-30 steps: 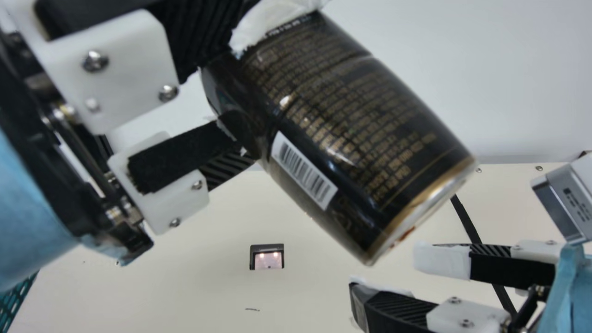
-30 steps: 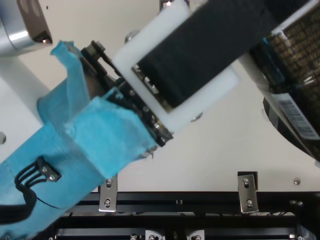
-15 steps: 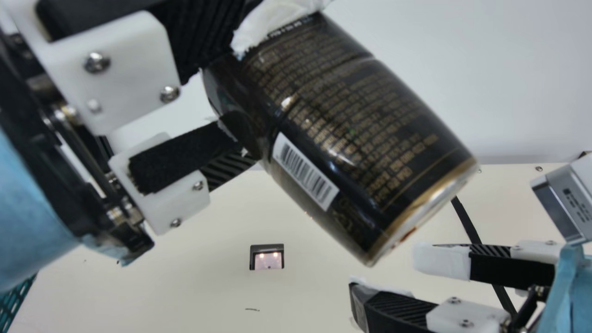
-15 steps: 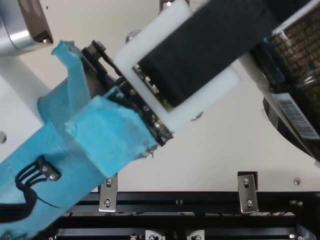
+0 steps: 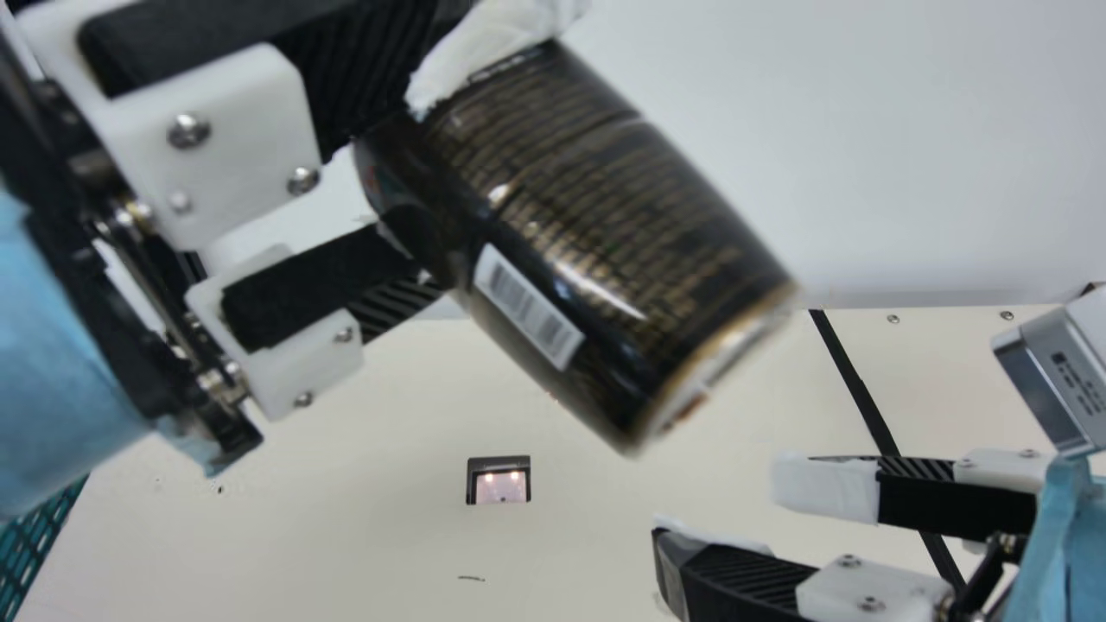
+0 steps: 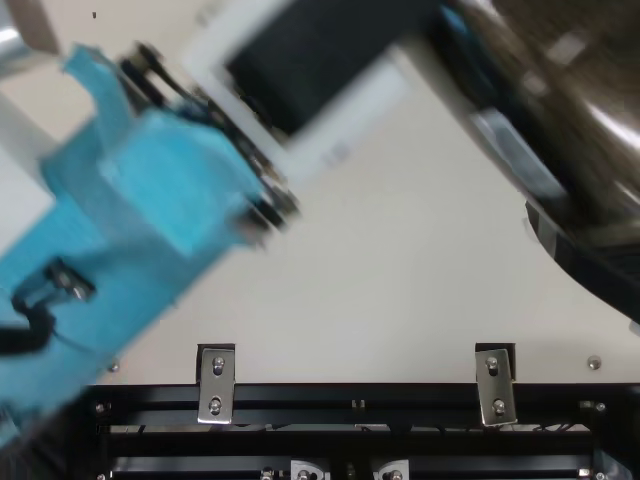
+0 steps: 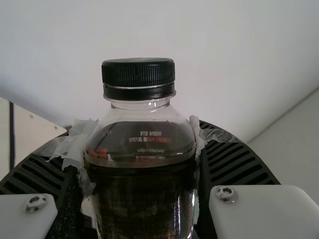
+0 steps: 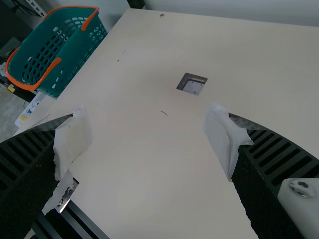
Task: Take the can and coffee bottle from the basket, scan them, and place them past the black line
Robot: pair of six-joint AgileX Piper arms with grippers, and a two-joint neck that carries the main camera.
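Note:
My left gripper (image 5: 458, 164) is shut around the upper part of the dark coffee bottle (image 5: 596, 233), up in front of the neck camera. The bottle tilts, its base toward lower right, a white barcode label (image 5: 529, 307) facing the camera. From the left wrist, the black-capped bottle (image 7: 144, 194) sits between the pads of my left gripper (image 7: 141, 139). My right gripper (image 5: 719, 521) stands open with nothing between its fingers, low at right; the right wrist view shows my right gripper (image 8: 148, 137) likewise. A black line (image 5: 864, 406) crosses the table behind it.
A scanner window (image 5: 499, 481) with two lights is set into the table (image 5: 302, 518). The green basket (image 8: 75, 50) with orange rim stands beyond a table edge. A grey-white device (image 5: 1054, 371) is at the main view's right edge.
My left gripper and the bottle have shifted left in the main view, with the bottle's base higher; more of the black line shows. The right gripper has kept still.

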